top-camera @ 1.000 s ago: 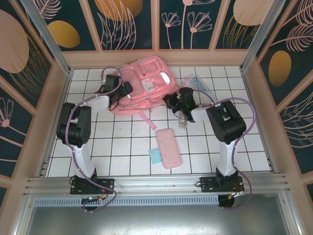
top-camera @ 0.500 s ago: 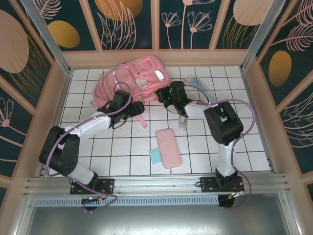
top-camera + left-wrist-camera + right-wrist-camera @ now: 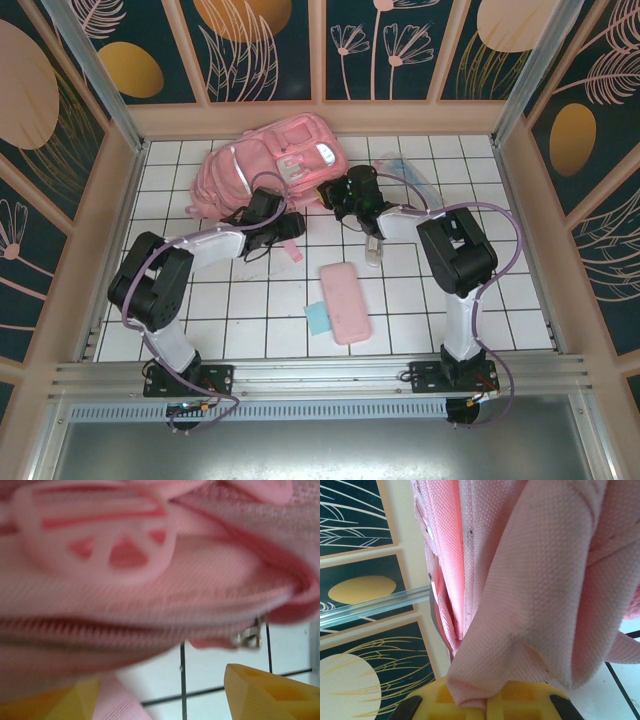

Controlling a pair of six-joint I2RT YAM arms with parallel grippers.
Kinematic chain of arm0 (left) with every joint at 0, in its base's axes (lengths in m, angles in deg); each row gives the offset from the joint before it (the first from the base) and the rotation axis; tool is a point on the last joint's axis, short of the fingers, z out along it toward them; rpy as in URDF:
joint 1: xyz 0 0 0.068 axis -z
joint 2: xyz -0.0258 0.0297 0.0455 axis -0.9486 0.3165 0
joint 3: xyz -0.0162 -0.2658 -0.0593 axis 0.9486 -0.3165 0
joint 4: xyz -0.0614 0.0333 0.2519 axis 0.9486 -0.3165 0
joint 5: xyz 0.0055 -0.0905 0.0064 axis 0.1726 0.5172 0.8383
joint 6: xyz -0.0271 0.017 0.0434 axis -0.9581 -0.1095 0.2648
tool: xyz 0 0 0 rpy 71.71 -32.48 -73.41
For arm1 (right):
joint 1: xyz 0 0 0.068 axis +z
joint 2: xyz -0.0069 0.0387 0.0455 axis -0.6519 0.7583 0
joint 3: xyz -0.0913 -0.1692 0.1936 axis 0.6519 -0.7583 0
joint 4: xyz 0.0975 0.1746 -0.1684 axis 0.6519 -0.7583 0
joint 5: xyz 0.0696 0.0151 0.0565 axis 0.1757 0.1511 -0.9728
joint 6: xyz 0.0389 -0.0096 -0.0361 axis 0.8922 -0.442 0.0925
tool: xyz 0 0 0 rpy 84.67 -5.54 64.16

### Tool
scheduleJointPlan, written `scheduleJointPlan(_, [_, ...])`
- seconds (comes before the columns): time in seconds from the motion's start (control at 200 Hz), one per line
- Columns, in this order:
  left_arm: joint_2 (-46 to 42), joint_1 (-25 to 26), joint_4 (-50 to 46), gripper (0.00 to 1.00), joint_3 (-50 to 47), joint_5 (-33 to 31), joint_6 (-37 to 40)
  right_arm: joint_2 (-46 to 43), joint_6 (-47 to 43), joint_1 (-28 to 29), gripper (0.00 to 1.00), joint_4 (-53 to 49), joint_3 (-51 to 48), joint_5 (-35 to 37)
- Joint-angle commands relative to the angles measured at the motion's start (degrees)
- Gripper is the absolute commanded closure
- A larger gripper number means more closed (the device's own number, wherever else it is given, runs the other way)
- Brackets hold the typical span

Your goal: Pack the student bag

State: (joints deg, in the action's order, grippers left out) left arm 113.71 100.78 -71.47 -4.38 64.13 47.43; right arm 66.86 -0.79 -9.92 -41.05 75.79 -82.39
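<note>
As the overhead camera sees it: the student bag [image 3: 262, 165] lies at the upper middle of the frame on the white tiled surface [image 3: 500, 290].
Left tool, overhead: the left tool [image 3: 291, 226] sits at the bag's lower edge, just beside a loose pink strap [image 3: 292, 248].
Right tool, overhead: the right tool [image 3: 327, 196] meets the bag's right-hand edge.
Other items, overhead: a flat pink pencil case [image 3: 344, 302] lies at lower centre with a small blue piece [image 3: 318, 319] touching its left side. A clear plastic pouch [image 3: 405, 170] lies to the right of the bag.
Left wrist view, bag: blurred pink fabric covers the upper part of the frame, with a zipper pull [image 3: 247, 639] hanging at the right.
Left wrist view, tool: the yellow fingers [image 3: 262, 692] stand apart at the bottom corners, with bare tile between them and nothing clamped.
Right wrist view, tool: together, clamped on a fold of the bag's pink fabric at bottom centre.
Right wrist view, background: patterned wall panels [image 3: 360, 590] at the left.
</note>
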Motion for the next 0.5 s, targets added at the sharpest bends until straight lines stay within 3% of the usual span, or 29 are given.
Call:
scheduleJointPlan(0.0, [1.5, 0.4, 4.8, 0.34, 1.9, -2.3, 1.9, -3.1, 2.2, 0.3, 1.0, 9.3, 3.3, 0.1])
scheduleJointPlan(0.225, [2.4, 0.4, 6.9, 0.35, 3.7, -6.4, 4.2, -3.3, 3.7, 0.3, 1.0, 11.6, 1.3, -0.8])
scheduleJointPlan(0.495, [4.5, 0.4, 12.8, 0.48, 3.9, -8.7, 6.2, -2.8, 6.7, 0.3, 1.0, 14.4, -0.5, -2.2])
